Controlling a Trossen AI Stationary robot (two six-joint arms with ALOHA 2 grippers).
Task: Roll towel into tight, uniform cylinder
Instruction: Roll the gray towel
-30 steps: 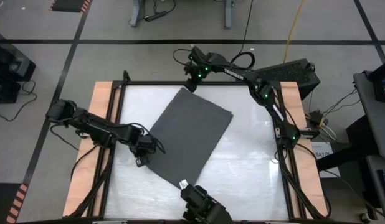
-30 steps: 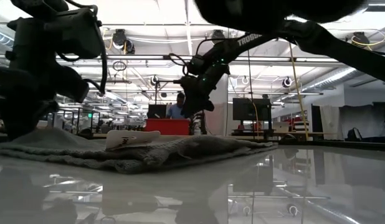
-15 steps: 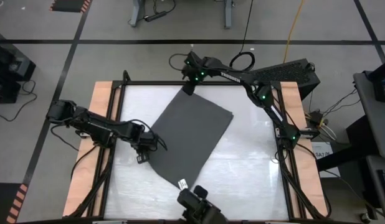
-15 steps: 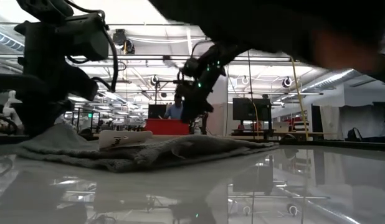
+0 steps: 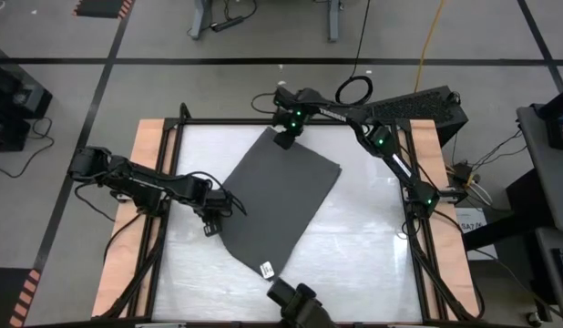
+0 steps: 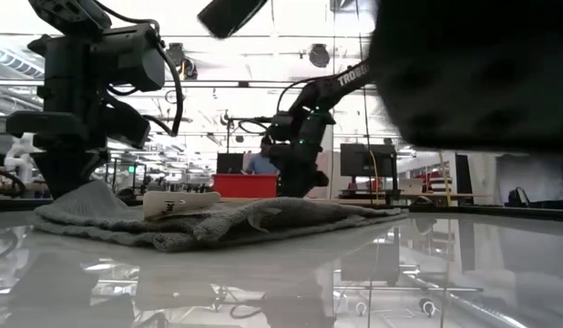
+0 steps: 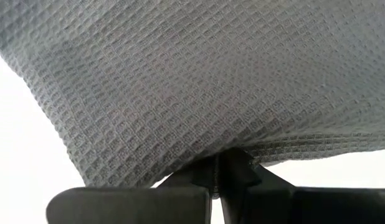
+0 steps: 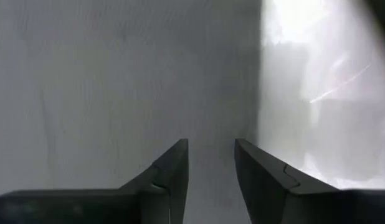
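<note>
Towel (image 5: pixel 280 202) lies flat, unrolled. Left end effector (image 5: pixel 214 215) clamped on its edge. Right end effector (image 5: pixel 283 138) apart over far corner; rolling all left

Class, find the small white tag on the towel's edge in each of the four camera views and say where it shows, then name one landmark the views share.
High view: the white tag lies at the towel's corner at the picture's bottom.
Low view: the tag rests on top of the cloth, left of centre.
Left wrist view: not in it; only weave shows.
Right wrist view: not in it.
Shared landmark: the towel itself, seen in all four.
</note>
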